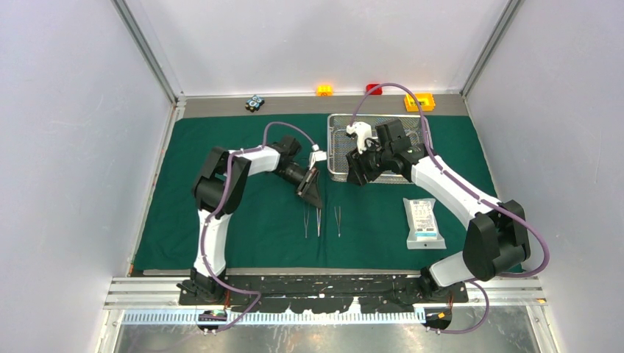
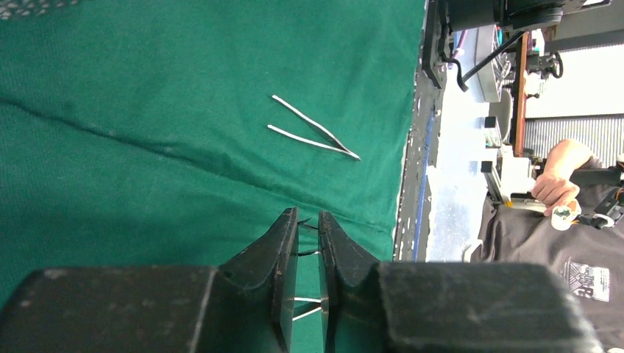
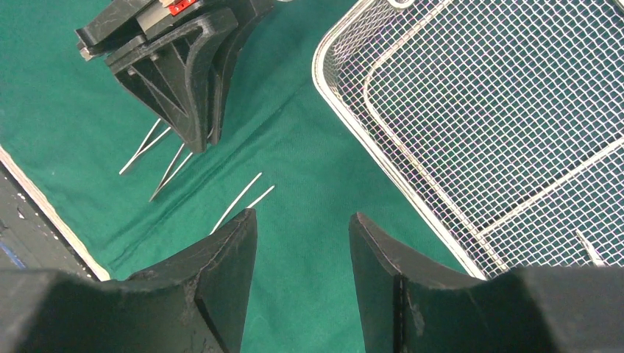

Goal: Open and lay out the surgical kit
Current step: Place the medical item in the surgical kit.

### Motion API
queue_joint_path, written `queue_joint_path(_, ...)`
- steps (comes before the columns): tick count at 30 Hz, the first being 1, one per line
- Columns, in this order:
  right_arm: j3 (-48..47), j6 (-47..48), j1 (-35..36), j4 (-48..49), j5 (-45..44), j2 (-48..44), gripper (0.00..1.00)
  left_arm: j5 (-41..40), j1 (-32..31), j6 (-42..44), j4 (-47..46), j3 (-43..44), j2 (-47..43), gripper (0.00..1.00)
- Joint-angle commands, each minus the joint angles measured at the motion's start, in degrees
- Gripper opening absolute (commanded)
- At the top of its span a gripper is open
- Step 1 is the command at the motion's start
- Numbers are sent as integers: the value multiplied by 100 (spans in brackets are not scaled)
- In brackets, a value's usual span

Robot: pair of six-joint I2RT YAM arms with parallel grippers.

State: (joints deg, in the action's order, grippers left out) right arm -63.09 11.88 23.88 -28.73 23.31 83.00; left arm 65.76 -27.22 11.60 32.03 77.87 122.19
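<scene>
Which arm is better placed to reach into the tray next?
Right: the right gripper, open, hangs just beside the tray. The left gripper is low over the tweezers, farther from it.

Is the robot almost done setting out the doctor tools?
Nearly. Done: dark green cloth drape spread flat, flat white pouch and three slim silver tweezers laid out. In hand: left gripper sits over the middle one. Left: open right gripper hovers by the steel wire-mesh tray, where a thin silver piece may remain.
</scene>
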Motion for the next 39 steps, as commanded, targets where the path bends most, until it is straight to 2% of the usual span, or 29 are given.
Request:
queue_joint_path(1,-19,42,-25,177,112,-74,54,-50,63,246,117,171,90,20)
queue_joint_path(7,-36,37,-24,166,149,-39,54,-136,80,294,183,299,200,28)
queue_joint_path(22,-62,33,-24,149,219,55,53,-545,59,614,557,657,283,37)
queue_joint_path(39,-54,65,-30,143,223,124,53,-1203,-293,1053,778,497,43,39)
